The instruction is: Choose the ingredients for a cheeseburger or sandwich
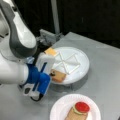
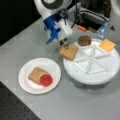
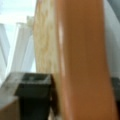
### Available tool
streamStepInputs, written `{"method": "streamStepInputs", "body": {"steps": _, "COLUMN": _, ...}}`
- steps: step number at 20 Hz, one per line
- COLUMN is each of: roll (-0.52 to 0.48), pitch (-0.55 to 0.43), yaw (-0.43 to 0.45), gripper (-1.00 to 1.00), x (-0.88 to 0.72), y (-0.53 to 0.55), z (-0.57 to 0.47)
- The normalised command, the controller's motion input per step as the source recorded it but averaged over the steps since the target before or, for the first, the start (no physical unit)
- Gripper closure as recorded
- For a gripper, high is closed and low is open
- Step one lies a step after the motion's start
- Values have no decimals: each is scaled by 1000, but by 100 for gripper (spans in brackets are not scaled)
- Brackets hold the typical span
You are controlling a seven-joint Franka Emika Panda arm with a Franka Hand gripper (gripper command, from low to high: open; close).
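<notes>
A tan bread slice (image 2: pixel 68 52) (image 1: pixel 58 75) sits at the rim of the divided white tray (image 2: pixel 100 72) (image 1: pixel 80 66), and my gripper (image 2: pixel 65 44) (image 1: pixel 52 73) is shut on its edge. In the wrist view the bread slice (image 3: pixel 75 62) fills the space between my fingers (image 3: pixel 32 97). The yellow cheese square (image 2: pixel 106 45) (image 1: pixel 51 51) and the brown round patty (image 2: pixel 84 40) lie in other tray compartments. On the round white paper plate (image 2: pixel 27 83) (image 1: pixel 60 110) rests the sandwich: a bread slice (image 2: pixel 35 74), green lettuce (image 1: pixel 76 111) and a red tomato disc (image 2: pixel 46 80) (image 1: pixel 82 107) on top.
The tray's raised white dividers (image 2: pixel 90 58) cross its middle. A grey metal fixture (image 2: pixel 90 17) with cables stands behind the tray. My arm's white links (image 1: pixel 17 37) overhang the tray's side in a front view.
</notes>
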Motion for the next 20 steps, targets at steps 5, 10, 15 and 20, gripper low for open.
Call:
{"method": "streamStepInputs", "body": {"steps": 5, "roll": -109, "pitch": 192, "yaw": 155, "gripper": 100, "x": 45, "y": -151, "z": 374}}
{"method": "streamStepInputs", "body": {"steps": 10, "roll": 1, "pitch": 145, "yaw": 173, "gripper": 100, "x": 136, "y": -212, "z": 275}}
{"method": "streamStepInputs", "body": {"steps": 15, "roll": 15, "pitch": 117, "yaw": 211, "gripper": 100, "x": 182, "y": -351, "z": 200}}
{"method": "streamStepInputs", "body": {"steps": 20, "roll": -24, "pitch": 28, "yaw": 232, "gripper": 100, "x": 364, "y": -416, "z": 74}}
